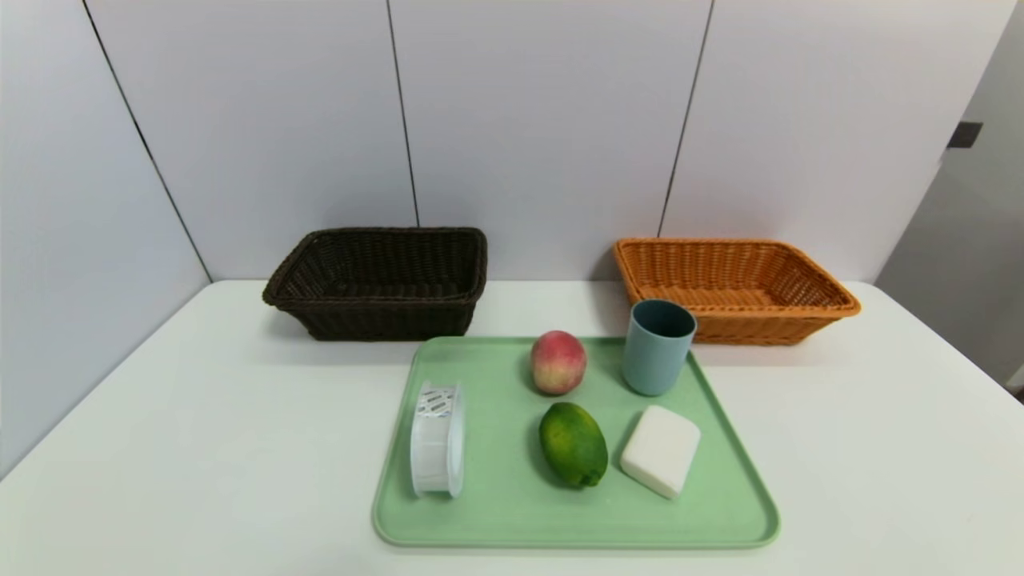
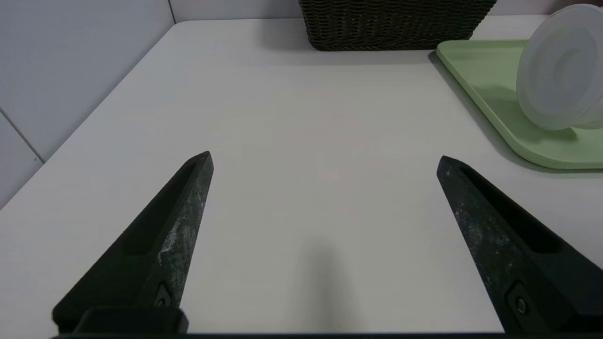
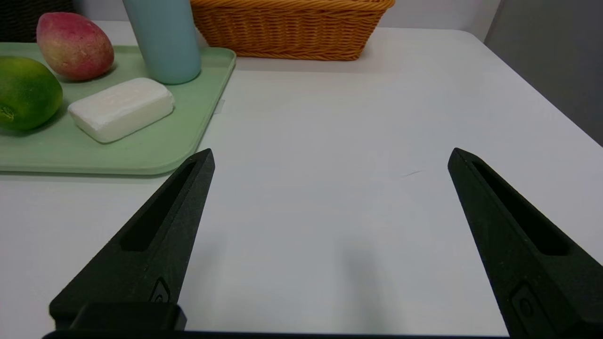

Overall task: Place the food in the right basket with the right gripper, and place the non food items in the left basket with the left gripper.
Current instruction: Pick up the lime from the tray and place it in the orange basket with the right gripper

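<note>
Underneath both claws spreads the wide white table [image 1: 200,448], with nothing gripped by either. Ahead of the left gripper [image 2: 325,157], at the table's far edge by the wall, sits the very dark brown rectangular wicker basket [image 1: 380,280]; ahead of the right gripper [image 3: 330,155], likewise by the wall, sits the bright orange-tan rectangular wicker basket [image 1: 732,288]. Each claw stands released, its two black fingers spread wide and level above bare tabletop, touching nothing.

Between the two claws lies the pale green rectangular plastic tray [image 1: 512,512], to the inner side of each and just in front of the baskets. On it, nearest the left gripper, a white round spool-like plastic container [image 1: 437,438] stands on its edge. Nearer the right gripper are the blue-grey plastic cup [image 1: 658,346], upright at the tray's far corner just in front of the orange basket, and the white rounded rectangular soap-like block [image 1: 661,450], lying flat. Beyond the block from that claw rest the oval glossy green citrus fruit [image 1: 573,444] and, farther back, the round pink-red and yellow peach [image 1: 558,362], apart from one another.
</note>
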`<state>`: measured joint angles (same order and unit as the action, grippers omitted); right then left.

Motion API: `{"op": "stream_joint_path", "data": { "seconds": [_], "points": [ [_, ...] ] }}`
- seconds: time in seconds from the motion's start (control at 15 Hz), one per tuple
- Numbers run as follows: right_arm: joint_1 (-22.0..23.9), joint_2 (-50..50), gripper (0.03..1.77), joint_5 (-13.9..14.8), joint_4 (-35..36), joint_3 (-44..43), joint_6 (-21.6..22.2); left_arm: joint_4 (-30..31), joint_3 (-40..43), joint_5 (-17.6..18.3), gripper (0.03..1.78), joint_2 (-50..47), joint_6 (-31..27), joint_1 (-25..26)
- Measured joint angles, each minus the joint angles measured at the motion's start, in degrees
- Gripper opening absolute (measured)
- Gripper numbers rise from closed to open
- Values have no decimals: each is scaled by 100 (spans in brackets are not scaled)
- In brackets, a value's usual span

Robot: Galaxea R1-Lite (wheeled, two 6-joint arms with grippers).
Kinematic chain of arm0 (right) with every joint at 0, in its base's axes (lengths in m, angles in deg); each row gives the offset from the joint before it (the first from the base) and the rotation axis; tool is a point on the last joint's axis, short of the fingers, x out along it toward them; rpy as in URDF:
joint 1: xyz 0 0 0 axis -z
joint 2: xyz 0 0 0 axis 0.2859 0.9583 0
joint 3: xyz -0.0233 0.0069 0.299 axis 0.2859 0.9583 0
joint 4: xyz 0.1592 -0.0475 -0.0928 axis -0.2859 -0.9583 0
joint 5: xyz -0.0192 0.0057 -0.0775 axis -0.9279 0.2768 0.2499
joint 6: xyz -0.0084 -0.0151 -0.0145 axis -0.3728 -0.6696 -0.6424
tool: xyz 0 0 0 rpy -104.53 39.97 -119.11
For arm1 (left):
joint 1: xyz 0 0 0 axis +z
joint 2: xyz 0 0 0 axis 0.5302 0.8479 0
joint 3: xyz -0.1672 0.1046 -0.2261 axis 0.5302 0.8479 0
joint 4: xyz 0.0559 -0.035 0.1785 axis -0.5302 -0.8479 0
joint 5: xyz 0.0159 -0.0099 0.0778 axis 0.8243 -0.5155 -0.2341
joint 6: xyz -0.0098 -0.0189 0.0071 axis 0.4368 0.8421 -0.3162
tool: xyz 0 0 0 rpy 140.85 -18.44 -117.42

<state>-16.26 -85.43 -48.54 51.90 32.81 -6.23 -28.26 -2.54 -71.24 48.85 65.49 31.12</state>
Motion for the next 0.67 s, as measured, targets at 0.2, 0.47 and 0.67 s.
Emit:
{"op": "stream_joint_path", "data": {
  "seconds": [0.2,0.47,0.67],
  "points": [
    [0,0,171,4,2,0,33,0,0,-2,169,0,0,2],
    [0,0,171,-104,-55,-40,-290,-2,0,-9,169,0,-57,2],
    [-2,185,171,-151,-325,-790,-122,-30,-18,-29,169,5,28,17]
  ]
}}
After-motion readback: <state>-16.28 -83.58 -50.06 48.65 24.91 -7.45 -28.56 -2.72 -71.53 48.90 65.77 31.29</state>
